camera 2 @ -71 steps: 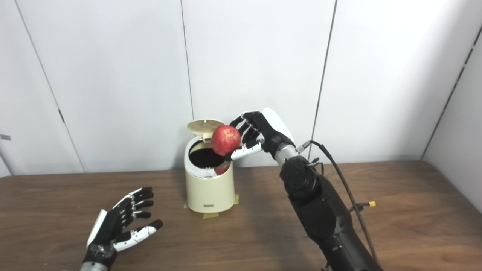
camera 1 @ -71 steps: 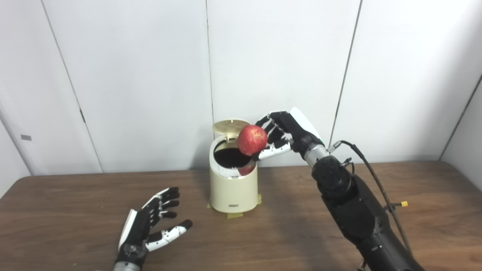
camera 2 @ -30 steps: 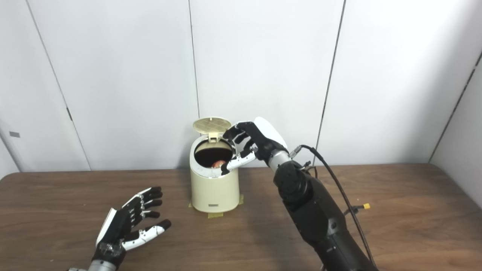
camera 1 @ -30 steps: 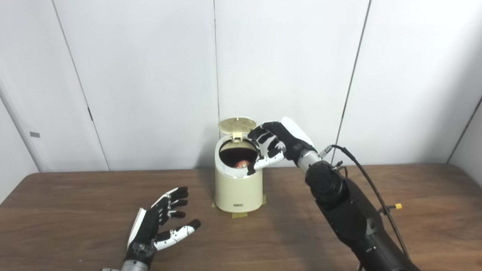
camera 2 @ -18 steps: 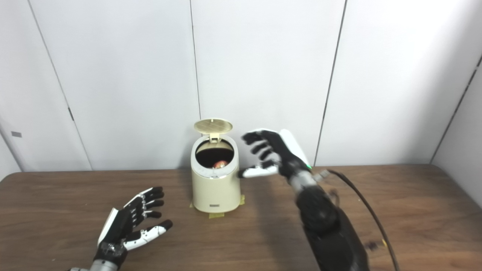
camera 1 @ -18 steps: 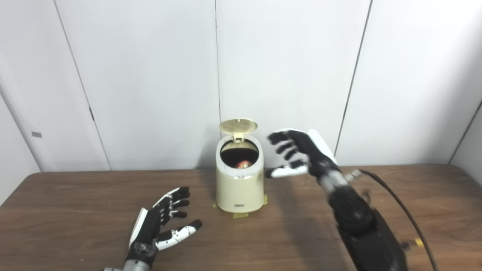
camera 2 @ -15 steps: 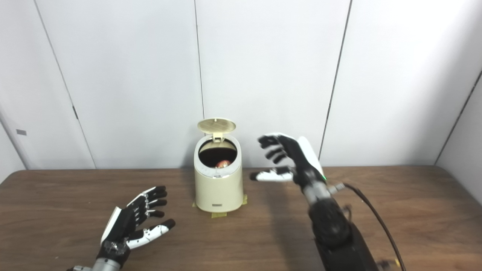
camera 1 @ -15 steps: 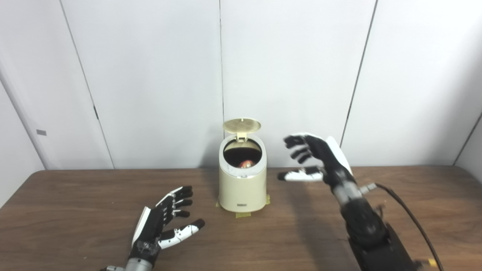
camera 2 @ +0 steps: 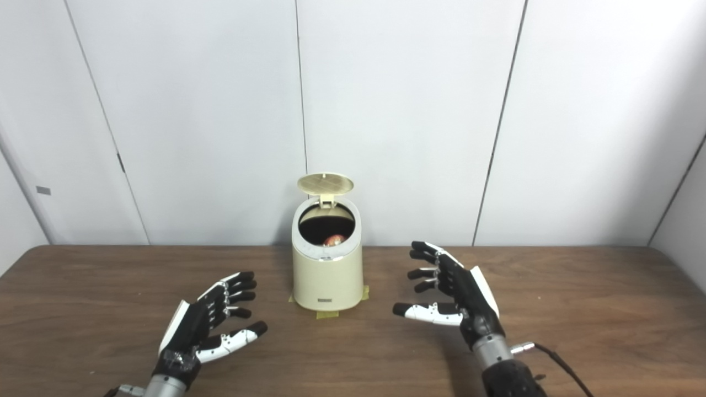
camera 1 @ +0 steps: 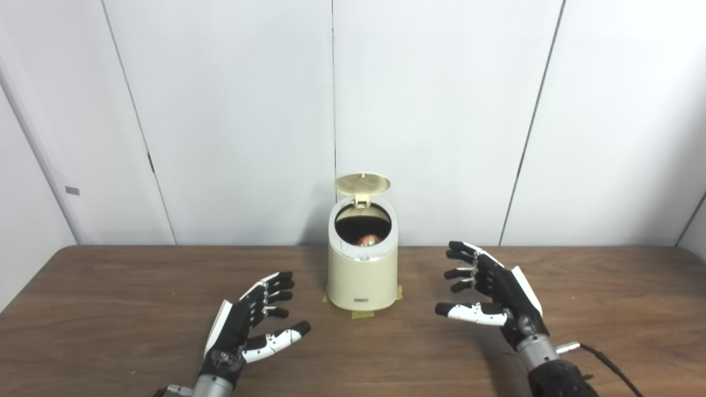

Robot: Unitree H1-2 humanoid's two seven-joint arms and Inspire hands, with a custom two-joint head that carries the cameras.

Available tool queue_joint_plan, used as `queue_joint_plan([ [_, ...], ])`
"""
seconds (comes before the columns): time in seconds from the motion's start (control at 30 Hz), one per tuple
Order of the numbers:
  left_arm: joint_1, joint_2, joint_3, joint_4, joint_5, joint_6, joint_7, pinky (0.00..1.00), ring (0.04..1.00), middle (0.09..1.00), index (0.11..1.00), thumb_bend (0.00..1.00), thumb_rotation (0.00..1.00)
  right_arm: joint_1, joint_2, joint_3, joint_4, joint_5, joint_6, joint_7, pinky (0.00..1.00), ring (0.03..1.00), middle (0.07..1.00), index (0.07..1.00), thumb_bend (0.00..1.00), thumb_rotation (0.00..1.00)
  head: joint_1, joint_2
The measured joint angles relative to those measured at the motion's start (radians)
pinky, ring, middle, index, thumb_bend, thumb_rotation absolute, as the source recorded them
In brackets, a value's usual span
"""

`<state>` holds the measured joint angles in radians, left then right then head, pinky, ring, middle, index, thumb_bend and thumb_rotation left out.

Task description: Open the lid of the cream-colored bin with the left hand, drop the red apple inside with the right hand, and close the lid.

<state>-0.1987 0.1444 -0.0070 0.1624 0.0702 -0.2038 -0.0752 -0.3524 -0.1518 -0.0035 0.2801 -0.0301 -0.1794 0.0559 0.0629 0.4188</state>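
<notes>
With the apple (camera 1: 364, 240) in the bin (camera 1: 362, 275), I note both the left hand (camera 1: 248, 325) and the right hand (camera 1: 491, 298) spread, empty; lid (camera 1: 362, 183) remains up.

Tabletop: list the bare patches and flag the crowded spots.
Free: table left of the left hand; right of the right hand; the front strip between both hands. Crowded: the cream-colored bin, lid up, apple inside, flanked by both hands.

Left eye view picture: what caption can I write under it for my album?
Red apple lying inside the cream-colored bin, round lid up, both open robot hands, left hand and right hand, waiting beside it.
</notes>
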Motion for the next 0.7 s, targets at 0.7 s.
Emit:
queue_joint_plan([
  [0.7, -0.245, 0.097, -0.007, -0.2, 0.046, 0.215, -0.062, 0.65, 0.871, 0.923, 0.918, 0.85, 0.3, 0.089, 0.077, -0.021, -0.045, 0.029, -0.022, -0.015, 0.6, 0.699, 0.809, 0.846, 0.83, 0.18, -0.009, -0.014],
])
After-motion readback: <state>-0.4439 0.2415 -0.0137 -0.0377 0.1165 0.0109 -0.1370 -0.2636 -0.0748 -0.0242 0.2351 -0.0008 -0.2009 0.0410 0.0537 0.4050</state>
